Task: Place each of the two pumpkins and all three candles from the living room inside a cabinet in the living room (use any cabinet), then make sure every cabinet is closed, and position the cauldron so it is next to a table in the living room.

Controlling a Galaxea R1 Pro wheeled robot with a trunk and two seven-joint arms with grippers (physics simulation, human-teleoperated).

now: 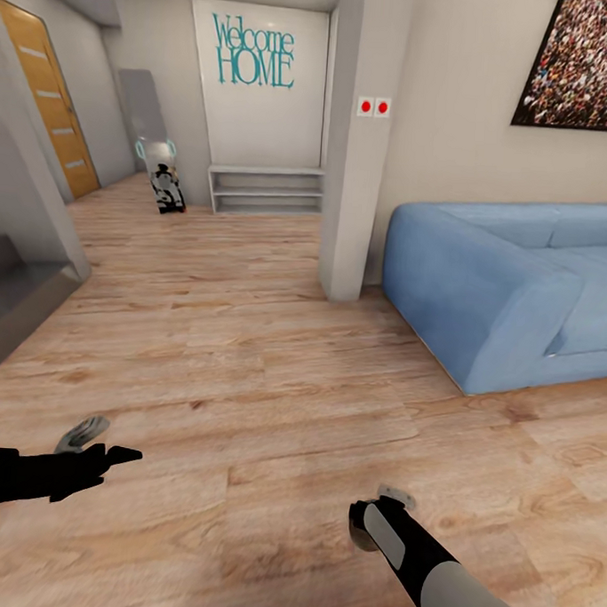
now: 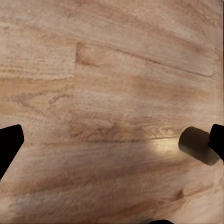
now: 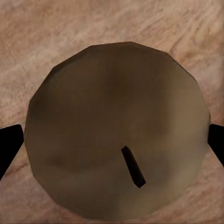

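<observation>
– Wood floor (image 1: 247,354) is most of what I've got, with a blue sofa (image 1: 500,287) on the right and pale open shelves (image 1: 265,190) against the far wall. Any sign of the dark-brown cabinet?

– None from here, so I can't say what is already inside it or whether its doors are shut. No pumpkins, cauldron or table either. I judge the robot to be on its way somewhere.

– What about the hands?

– The left gripper (image 1: 109,443) hangs low over the boards with its fingers spread wide and nothing between them. The right gripper (image 1: 386,508) looks closed on a candle (image 3: 116,130). In the right wrist view its round brown top and dark wick sit between the two fingertips, which seem to touch its sides.

– So one candle is in hand and not yet put away?

– That's my reading. A small brown cylinder (image 2: 197,145) also shows in the left wrist view, but I can't tell what it is.
</observation>
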